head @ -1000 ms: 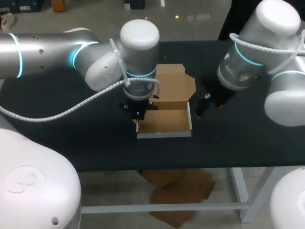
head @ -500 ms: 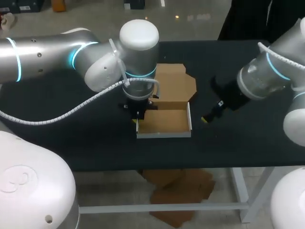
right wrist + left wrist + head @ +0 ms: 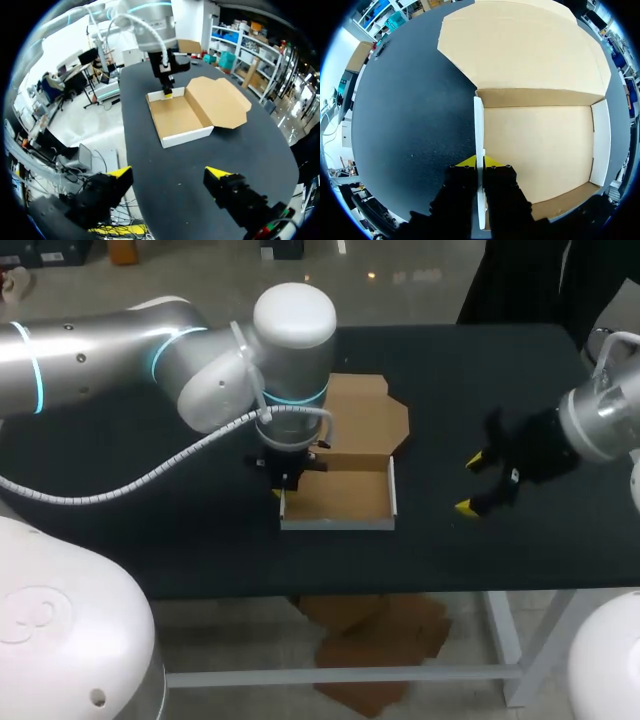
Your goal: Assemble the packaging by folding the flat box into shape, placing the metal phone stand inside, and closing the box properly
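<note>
Grips the upright left side wall point(image 3: 479, 125) of the box point(image 3: 340, 495) with the left gripper point(image 3: 479, 162), one yellow-tipped finger pressed to the outer face and one to the inner, about midway along the wall. Has the box sitting on the black table point(image 3: 180, 540) as an open tray, roughly mid-table. Brown floor bare, with white-edged walls raised at left, right and front. Lid point(image 3: 365, 415) spread flat on the table behind the back wall, joined to it along the fold. Comes in from the left with the left arm point(image 3: 120, 350), elbow high and wrist pointing straight down over the tray's left edge. From the head view, hides nearly all of the fingers beneath the wrist. Possibly shows a sliver of yellow at the wall there, though too small to be sure. Hangs the right gripper point(image 3: 472, 485) well apart from the box, off to its right and above bare table, fingers spread wide with nothing between them. From the right wrist, looks back across the table at tray and lid, with the left gripper at about the middle of the tray's far wall and bare tabletop ahead of the open yellow tips.
</note>
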